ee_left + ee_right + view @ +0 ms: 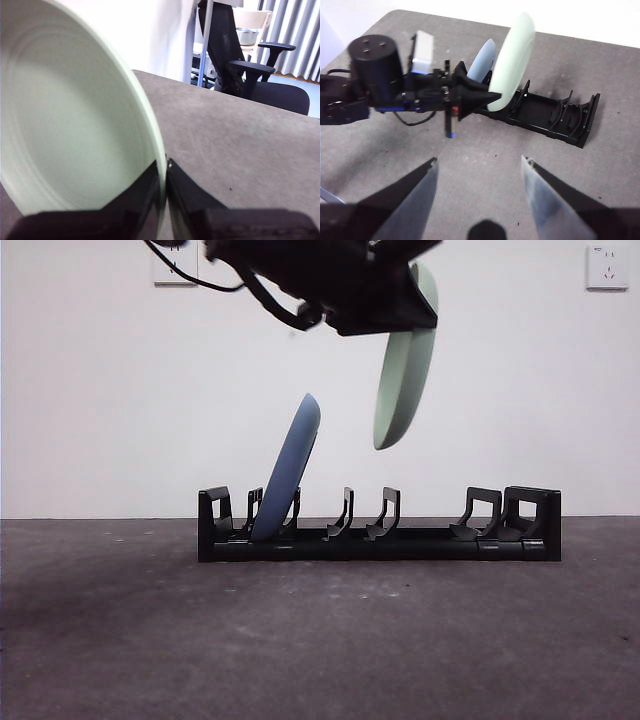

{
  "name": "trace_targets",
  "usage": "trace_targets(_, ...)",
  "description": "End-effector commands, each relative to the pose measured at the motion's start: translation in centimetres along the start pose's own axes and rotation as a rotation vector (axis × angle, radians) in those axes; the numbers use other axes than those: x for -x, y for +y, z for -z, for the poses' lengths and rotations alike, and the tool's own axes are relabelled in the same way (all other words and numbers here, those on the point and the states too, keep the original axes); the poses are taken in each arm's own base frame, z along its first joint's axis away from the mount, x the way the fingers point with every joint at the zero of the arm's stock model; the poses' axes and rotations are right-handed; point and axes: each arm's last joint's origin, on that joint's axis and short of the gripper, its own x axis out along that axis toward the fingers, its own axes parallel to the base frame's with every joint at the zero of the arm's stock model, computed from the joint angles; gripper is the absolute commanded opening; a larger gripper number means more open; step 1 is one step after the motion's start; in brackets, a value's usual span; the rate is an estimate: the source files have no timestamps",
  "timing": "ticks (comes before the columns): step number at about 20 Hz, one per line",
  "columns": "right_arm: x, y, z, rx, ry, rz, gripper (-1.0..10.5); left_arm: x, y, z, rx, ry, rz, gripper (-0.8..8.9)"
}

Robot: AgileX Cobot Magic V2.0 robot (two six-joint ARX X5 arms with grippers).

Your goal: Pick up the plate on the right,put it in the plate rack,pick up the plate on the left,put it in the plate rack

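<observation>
A blue plate (290,465) is leaning in the plate rack (380,537) below the left gripper (165,172), which is pinching a pale green plate (405,370) by its rim above the rack's middle, while the right gripper (479,165) is hanging back, jaws wide.

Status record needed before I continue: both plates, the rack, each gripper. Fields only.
blue plate: stands leaning in the plate rack, near one end
green plate: held on edge in the air above the rack, not slotted
left gripper: jaws shut on the green plate's rim
right gripper: jaws open, empty, back from the rack
</observation>
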Motion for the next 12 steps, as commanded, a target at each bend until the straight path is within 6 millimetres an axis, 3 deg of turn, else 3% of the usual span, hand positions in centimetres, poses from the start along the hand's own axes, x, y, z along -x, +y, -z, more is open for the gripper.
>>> trace_targets(1, 0.0, 0.0, 0.3, 0.007, 0.024, 0.003, 2.8, -1.3, 0.8, -0.3, 0.006, -0.016, -0.031, -0.09)
trace_targets(12, -0.1, 0.0, 0.3, 0.023, 0.027, 0.003, 2.8, -3.1, 4.7, 3.5, 0.044, 0.079, -0.086, -0.09)
